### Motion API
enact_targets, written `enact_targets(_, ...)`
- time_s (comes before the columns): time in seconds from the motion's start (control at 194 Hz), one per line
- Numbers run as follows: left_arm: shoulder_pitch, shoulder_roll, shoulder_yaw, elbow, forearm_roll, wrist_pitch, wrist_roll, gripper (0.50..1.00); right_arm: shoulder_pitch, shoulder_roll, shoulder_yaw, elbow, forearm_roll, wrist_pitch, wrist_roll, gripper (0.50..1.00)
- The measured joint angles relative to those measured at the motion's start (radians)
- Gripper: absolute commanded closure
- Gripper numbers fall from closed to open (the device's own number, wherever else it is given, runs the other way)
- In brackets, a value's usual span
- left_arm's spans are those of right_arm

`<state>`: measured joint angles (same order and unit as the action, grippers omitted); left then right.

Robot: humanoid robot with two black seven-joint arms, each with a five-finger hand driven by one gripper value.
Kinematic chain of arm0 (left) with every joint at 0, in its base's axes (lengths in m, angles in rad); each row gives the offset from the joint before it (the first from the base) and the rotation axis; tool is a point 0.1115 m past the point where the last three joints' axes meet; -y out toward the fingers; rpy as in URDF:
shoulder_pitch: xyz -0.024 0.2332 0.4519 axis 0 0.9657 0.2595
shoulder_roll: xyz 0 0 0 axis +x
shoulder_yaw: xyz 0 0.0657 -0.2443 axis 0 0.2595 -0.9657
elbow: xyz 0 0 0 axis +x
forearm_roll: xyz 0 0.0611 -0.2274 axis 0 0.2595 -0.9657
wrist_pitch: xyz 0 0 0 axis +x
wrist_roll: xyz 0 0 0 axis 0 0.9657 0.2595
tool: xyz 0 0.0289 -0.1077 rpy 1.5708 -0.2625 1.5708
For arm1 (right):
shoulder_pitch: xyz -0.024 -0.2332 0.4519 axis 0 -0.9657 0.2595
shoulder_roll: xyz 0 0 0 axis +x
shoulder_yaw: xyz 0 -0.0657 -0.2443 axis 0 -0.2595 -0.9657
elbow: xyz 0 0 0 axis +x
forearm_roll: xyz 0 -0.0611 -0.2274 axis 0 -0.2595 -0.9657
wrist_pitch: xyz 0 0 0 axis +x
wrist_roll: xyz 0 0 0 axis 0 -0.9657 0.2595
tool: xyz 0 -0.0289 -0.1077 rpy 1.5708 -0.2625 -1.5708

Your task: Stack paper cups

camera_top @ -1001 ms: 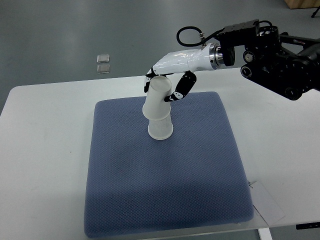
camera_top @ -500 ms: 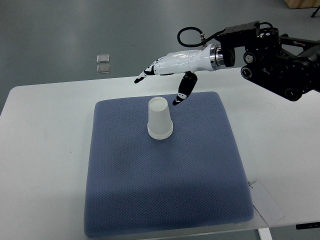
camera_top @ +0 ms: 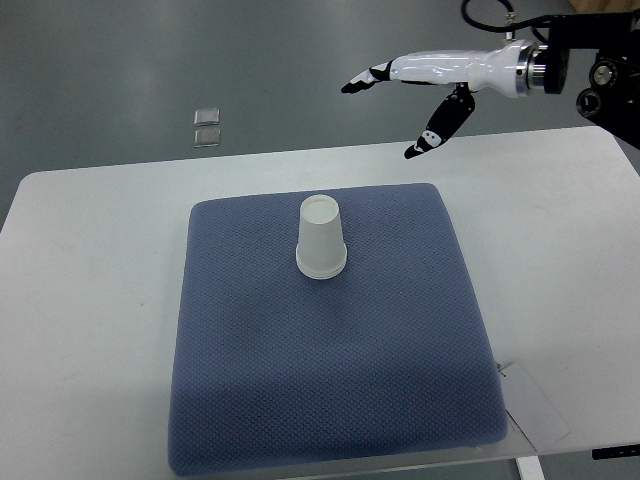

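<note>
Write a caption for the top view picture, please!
Upside-down paper cup stack stands on a blue mat; the open right hand hovers apart.

The right arm (camera_top: 585, 70) runs off the top-right corner — only part of it shows. The table (camera_top: 90, 300) is cut by three edges. Two small clear objects (camera_top: 206, 127) on the floor — too small to identify.

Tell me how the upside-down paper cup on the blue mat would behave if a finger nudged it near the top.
The paper cup looks thin and light, so a nudge would probably move it easily. It stands tall on its wide rim, so a high push may tip it rather than slide it. The textured blue mat likely grips the rim, making tipping likelier.
</note>
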<state>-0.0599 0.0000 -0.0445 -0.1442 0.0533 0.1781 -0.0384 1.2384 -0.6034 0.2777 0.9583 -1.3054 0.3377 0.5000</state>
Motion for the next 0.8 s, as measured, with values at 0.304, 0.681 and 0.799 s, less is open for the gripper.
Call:
enact_targets(0.304,0.0,0.0,0.0,0.0,0.0,0.0,0.0,0.5,-0.234,-0.093,0.006,-0.002,0.527,-0.162,-0.175,0.587)
enact_targets(0.681,0.0,0.0,0.0,0.0,0.0,0.0,0.0,0.5,-0.454,-0.005,0.136,-0.083,0.97,-0.205,-0.181,0.587)
enact_targets(0.799,0.0,0.0,0.0,0.0,0.0,0.0,0.0,0.5,-0.515,0.068,0.203,-0.171,1.025,-0.206,-0.178,0.587)
